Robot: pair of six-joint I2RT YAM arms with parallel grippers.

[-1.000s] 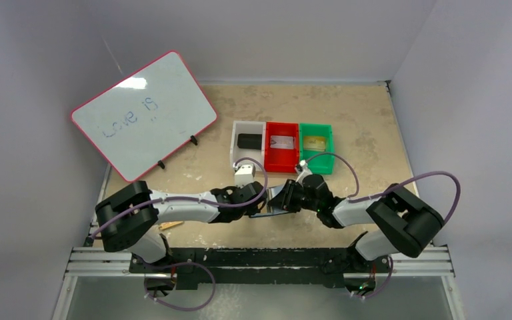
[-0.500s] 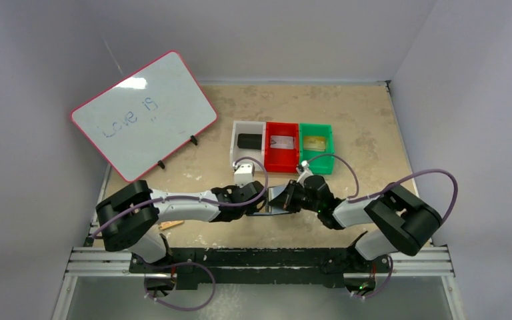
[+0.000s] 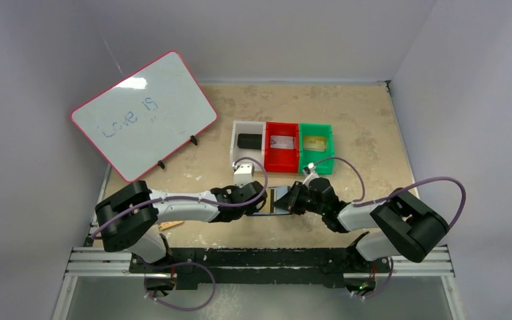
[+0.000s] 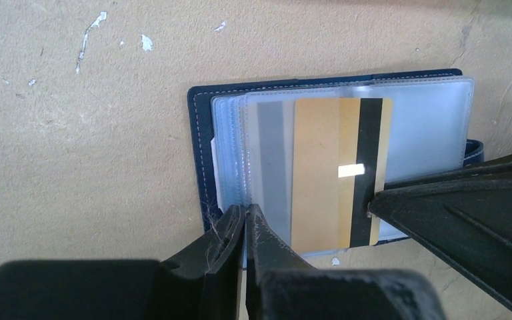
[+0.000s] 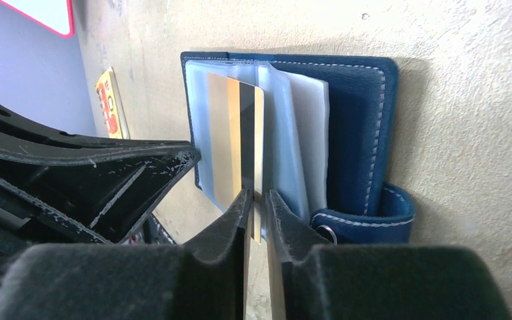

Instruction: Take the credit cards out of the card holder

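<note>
The navy card holder [image 4: 200, 133] lies open on the table between my two grippers, clear sleeves fanned, snap tab [image 5: 367, 217] at its right edge. A gold credit card [image 4: 320, 173] with a black stripe sticks partly out of a sleeve. My right gripper [image 5: 257, 193] is shut on that card's [image 5: 223, 133] near edge. My left gripper [image 4: 247, 210] is shut on the clear sleeves at the holder's left side. From above, the left gripper [image 3: 261, 203] and the right gripper [image 3: 293, 200] meet over the holder [image 3: 277, 200].
Behind the holder stand a white bin [image 3: 248, 143] with a black card, a red bin [image 3: 282, 145] with a card and a green bin [image 3: 315, 143] with a gold card. A whiteboard [image 3: 143, 113] leans back left. An orange pad [image 3: 170, 225] lies by the left arm.
My right gripper has closed on the gold card. The left gripper has stayed on the holder.
</note>
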